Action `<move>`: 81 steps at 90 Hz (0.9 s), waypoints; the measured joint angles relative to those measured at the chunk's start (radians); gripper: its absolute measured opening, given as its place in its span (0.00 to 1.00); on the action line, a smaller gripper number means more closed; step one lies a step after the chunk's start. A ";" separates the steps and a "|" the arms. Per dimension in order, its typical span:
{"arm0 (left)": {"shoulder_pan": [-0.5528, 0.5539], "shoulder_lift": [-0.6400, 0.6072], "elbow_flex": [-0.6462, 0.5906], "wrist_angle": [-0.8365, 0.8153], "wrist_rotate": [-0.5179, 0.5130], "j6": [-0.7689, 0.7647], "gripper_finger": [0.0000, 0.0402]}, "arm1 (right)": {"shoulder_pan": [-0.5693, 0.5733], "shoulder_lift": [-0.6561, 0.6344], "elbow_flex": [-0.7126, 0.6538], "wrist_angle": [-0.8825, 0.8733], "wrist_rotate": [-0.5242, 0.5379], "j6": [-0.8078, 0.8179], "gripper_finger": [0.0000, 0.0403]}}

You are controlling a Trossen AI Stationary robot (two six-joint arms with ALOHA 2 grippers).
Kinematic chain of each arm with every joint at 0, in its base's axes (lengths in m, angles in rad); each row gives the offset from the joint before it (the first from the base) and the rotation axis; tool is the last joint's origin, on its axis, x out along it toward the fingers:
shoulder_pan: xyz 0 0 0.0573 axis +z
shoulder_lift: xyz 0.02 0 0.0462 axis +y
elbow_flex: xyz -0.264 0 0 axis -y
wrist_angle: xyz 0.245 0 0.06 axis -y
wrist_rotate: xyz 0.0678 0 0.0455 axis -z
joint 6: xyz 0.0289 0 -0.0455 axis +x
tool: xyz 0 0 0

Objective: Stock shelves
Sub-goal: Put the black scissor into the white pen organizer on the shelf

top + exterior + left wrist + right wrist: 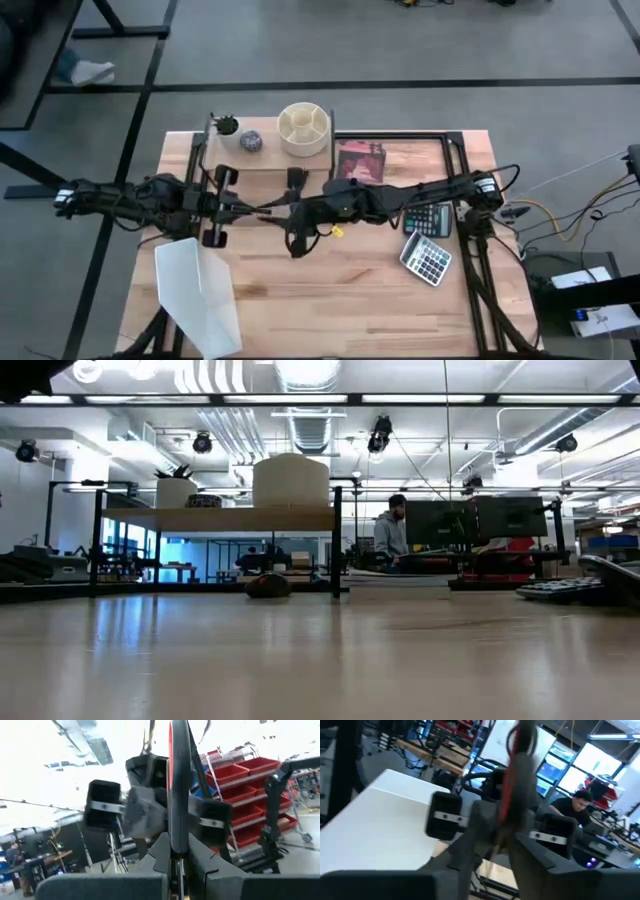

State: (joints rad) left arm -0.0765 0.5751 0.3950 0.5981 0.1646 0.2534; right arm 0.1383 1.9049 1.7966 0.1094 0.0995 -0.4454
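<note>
A white file holder (200,292) lies at the table's (330,310) front left corner. Above the table's middle, the left gripper (262,208) and right gripper (283,209) meet, both pinched on one pair of black-and-red scissors (178,785) held edge-on between them. The shelf (262,160) stands along the far edge, carrying a small plant (226,126), a dark ball (250,142) and a round cream organizer (305,128). Two calculators (428,240) sit near the right edge.

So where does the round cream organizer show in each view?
High view: round cream organizer at top centre, on the shelves.
Low view: left of centre, on top.
Left wrist view: not in it.
Right wrist view: not in it.
Shared landmark: the small potted plant at the shelves' left end.
</note>
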 joint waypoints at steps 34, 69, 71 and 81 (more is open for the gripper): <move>0.000 0.125 0.000 0.119 0.001 0.005 0.02 | -0.008 0.001 0.000 0.075 0.001 0.049 0.41; 0.000 0.242 0.000 0.300 -0.016 0.018 0.02 | -0.012 0.002 -0.001 0.077 0.002 0.087 0.23; 0.000 0.249 0.000 0.308 -0.018 0.018 0.02 | -0.013 0.002 -0.001 0.079 0.002 0.092 0.22; 0.000 0.282 0.020 0.332 -0.019 0.017 0.02 | -0.017 0.014 -0.001 0.087 0.002 0.112 0.18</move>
State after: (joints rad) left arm -0.0761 0.8572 0.4151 0.9299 0.1457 0.2699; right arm 0.1211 1.9186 1.7954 0.1960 0.1010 -0.3331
